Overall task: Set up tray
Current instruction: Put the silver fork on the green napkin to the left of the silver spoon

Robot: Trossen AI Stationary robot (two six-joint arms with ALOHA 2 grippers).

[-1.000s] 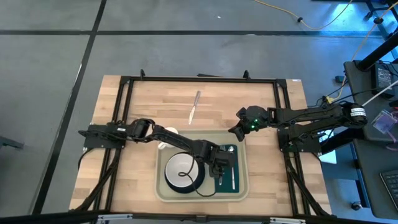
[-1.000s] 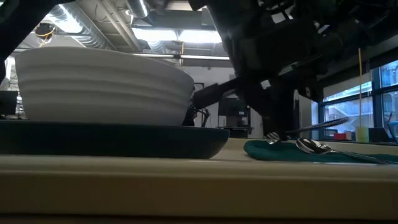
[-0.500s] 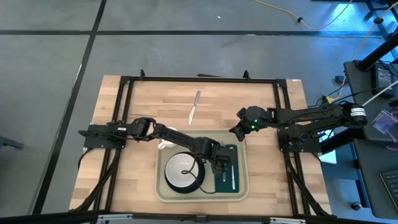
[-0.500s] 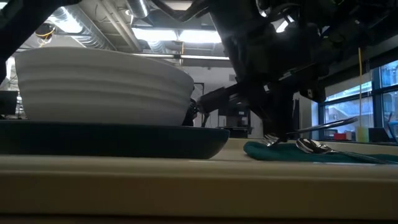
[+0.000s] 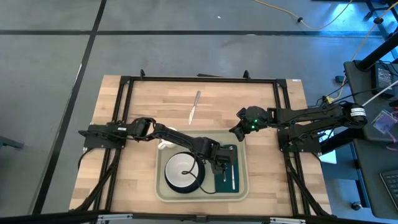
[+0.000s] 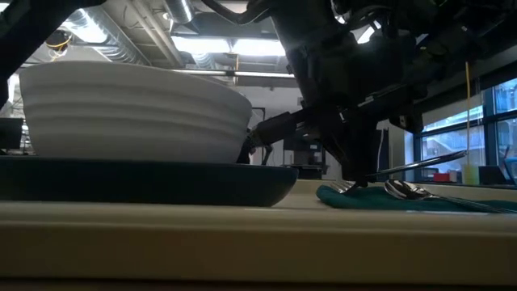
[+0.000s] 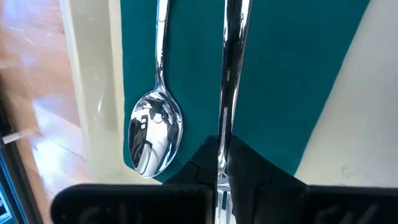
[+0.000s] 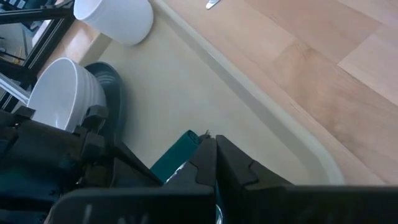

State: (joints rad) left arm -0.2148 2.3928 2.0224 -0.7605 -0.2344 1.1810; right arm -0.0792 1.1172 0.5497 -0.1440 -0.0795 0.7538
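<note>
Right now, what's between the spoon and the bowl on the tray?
In the high view, the left hand, shut on a utensil over the green napkin, sits between the spoon and the bowl on the tray.

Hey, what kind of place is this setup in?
Most likely a robotics lab or workshop: a wooden table in a black metal frame on a bare grey floor, loose cables beside it, exposed ceiling ducts and strip lights behind.

floor: grey concrete point(image 5: 186, 37), dark seams | ceiling: strip lights point(image 6: 218, 44) | window point(image 6: 440, 153) past the grippers
</note>
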